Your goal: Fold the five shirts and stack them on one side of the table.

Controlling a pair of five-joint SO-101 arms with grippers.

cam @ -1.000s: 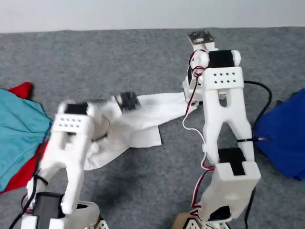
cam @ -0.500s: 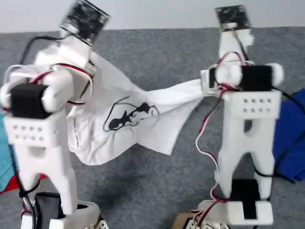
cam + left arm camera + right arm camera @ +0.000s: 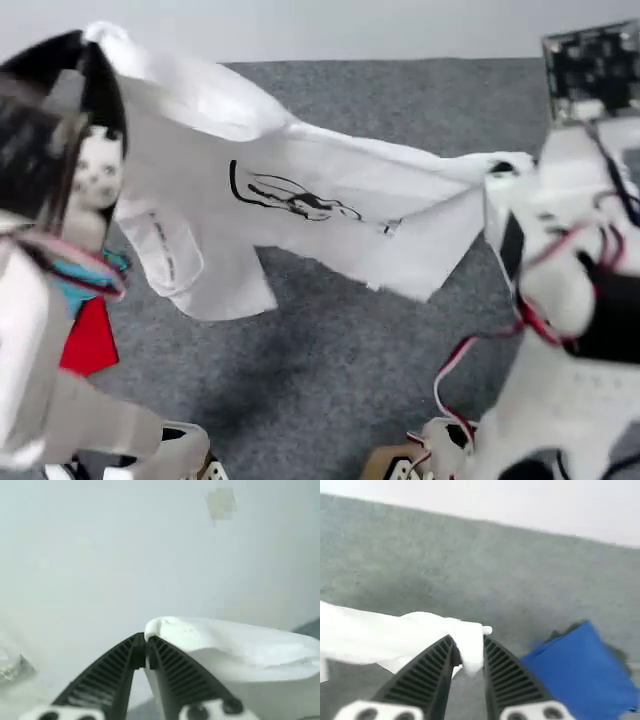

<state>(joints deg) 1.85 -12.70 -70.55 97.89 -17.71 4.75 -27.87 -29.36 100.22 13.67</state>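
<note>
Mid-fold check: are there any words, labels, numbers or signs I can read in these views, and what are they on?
No text can be read in any view.
white shirt: the black line drawing on its front is a picture, not letters.
Same shirt, lower panel: a thin row of dark marks may be print, but it is too blurred to read.

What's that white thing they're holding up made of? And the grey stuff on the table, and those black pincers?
The white shirt looks like soft, matte knit cloth, likely cotton: it drapes and creases. The grey table cover looks like felt or short carpet, fuzzy and speckled. The right gripper has fingers of black ridged plastic, probably printed.
</note>
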